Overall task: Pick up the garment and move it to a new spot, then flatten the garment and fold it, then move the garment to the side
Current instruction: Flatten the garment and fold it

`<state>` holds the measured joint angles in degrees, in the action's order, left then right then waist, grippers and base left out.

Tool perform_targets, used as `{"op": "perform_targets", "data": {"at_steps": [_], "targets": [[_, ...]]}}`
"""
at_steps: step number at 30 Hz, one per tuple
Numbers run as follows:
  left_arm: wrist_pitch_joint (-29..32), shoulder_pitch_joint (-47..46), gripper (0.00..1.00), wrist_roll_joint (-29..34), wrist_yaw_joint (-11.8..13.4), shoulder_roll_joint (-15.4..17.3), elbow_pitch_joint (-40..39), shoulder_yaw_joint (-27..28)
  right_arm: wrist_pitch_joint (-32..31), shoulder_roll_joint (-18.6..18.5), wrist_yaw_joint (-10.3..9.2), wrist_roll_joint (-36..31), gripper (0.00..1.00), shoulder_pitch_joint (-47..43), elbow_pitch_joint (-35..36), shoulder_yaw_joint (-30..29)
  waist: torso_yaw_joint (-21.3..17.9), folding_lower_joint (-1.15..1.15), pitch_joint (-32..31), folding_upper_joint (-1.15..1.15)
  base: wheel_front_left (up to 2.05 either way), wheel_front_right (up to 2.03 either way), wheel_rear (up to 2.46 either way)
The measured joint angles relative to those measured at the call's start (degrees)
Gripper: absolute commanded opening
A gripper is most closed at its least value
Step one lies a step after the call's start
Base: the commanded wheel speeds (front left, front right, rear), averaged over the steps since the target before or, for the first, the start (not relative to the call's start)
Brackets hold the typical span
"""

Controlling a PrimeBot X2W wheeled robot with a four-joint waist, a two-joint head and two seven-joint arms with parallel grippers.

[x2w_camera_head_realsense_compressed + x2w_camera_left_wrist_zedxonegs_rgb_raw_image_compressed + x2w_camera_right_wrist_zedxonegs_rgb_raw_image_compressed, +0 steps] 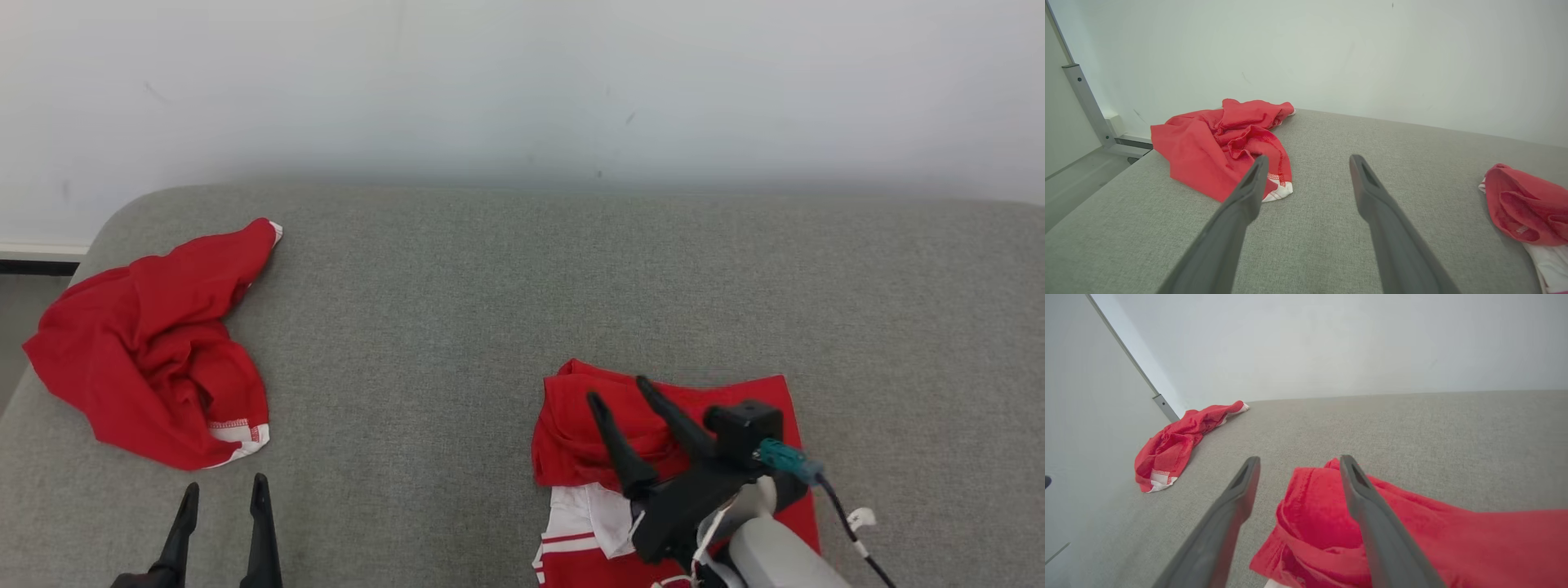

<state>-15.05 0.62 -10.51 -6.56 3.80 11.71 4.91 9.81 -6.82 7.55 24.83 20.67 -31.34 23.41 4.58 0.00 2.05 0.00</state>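
Mostly grey cushion [490,327] (garment [571,445] atop), white wall [522,82]

Right tool [616,389] hides part of the folded garment [571,445]; the bottom edge crops it.

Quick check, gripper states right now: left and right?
Left gripper: open, holding nothing.
Right gripper: open, over the red garment, not gripping it.

No text, brand, number or sign can be read; the small white tag [861,517] on the thin black cable [838,504], just behind the right gripper [616,389], is too small to make out; likewise a pale mark on the folded red and white fabric garment [1523,204].
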Motion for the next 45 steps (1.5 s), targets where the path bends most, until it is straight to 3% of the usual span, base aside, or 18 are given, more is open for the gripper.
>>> {"op": "perform_targets", "data": {"at_steps": [11, 16, 24, 34, 45], "targets": [[0.0, 0.4, 1.00, 0.5, -0.1, -0.3, -0.5, 0.9, 3.6, -6.6, 0.00, -0.4, 1.00, -4.0, 12.1, -11.3, -2.0, 0.00, -1.1, 0.00, 0.00, 0.00, 0.00], [0.0, 0.9, 1.00, 0.9, 0.0, -0.4, -1.1, 0.8, 4.2, -6.9, 0.00, -1.6, 1.00, -8.7, 16.3, -18.4, -2.5, 0.00, -1.5, 0.00, 0.00, 0.00, 0.00], [0.0, 1.7, 1.00, 1.3, 0.1, -0.6, -2.2, 0.8, 4.4, -4.6, 0.00, -4.5, 1.00, -17.4, 21.8, -24.8, -2.5, 0.00, -2.2, 0.00, 0.00, 0.00, 0.00], [0.0, 2.3, 1.00, 1.5, 0.0, -0.6, -2.7, 1.3, 4.8, -0.4, 0.00, -7.8, 1.00, -25.1, 25.5, -26.9, -2.4, 0.00, -2.4, 0.00, 0.00, 0.00, 0.00], [0.0, 2.5, 1.00, 2.0, -0.1, -0.6, -2.9, -0.5, 4.3, -0.4, 0.01, -8.4, 1.00, -25.5, 25.9, -25.7, -2.5, 0.00, -2.9, 0.00, 0.00, 0.00, 0.00]]}}
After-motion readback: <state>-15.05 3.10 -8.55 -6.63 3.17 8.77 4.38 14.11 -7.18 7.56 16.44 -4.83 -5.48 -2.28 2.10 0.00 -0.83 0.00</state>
